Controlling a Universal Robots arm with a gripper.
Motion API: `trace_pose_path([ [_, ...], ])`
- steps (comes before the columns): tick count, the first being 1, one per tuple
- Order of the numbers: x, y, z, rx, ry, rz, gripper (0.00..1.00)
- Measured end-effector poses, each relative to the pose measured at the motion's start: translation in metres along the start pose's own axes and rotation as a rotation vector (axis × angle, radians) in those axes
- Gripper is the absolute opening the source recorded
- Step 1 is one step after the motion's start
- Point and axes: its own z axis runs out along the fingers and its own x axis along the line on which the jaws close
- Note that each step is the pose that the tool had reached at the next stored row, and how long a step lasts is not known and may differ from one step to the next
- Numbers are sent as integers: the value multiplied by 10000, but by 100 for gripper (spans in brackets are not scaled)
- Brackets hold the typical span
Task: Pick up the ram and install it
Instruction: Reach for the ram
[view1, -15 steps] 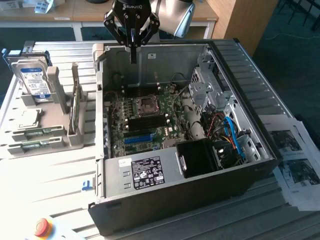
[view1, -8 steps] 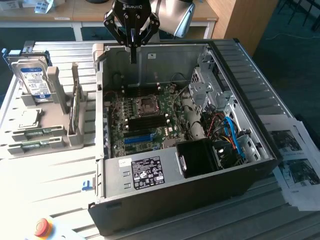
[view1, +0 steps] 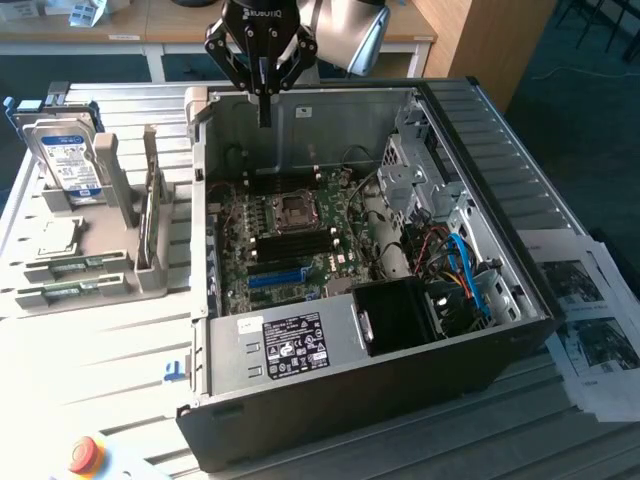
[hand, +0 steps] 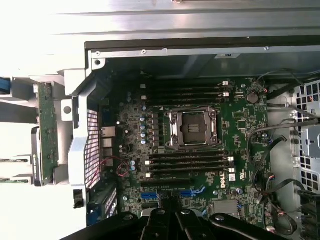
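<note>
My black gripper (view1: 264, 110) hangs with its two fingers pressed together and nothing between them, above the back wall of the open grey steel computer case (view1: 330, 345). In the exterior view, the green motherboard (view1: 290, 235) lies at six o'clock from my fingertips. Its long black memory slots (hand: 187, 162) sit on both sides of the square silver processor socket (hand: 192, 127), and all of them look empty.

The long, thin green ram stick (view1: 148, 215) is outside the case, at about eight o'clock from me in the exterior view. It stands on its long edge beside a second one at the front of a pale grey plastic holder (view1: 120, 280), away from the case wall. The boxy silver hard drive with a blue-white label (view1: 68, 160) stands farther back, near nine o'clock.

I judge the pick has not begun: I am positioned over the case, well apart from the stick. Taking it calls for spreading my fingers, lining them across the stick's thin faces, and coming down over its upper edge without knocking the holder's uprights.
</note>
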Motion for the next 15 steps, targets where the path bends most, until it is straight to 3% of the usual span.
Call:
trace_pose_path([
  [15,378,-28,-5,0,0,1,10],
])
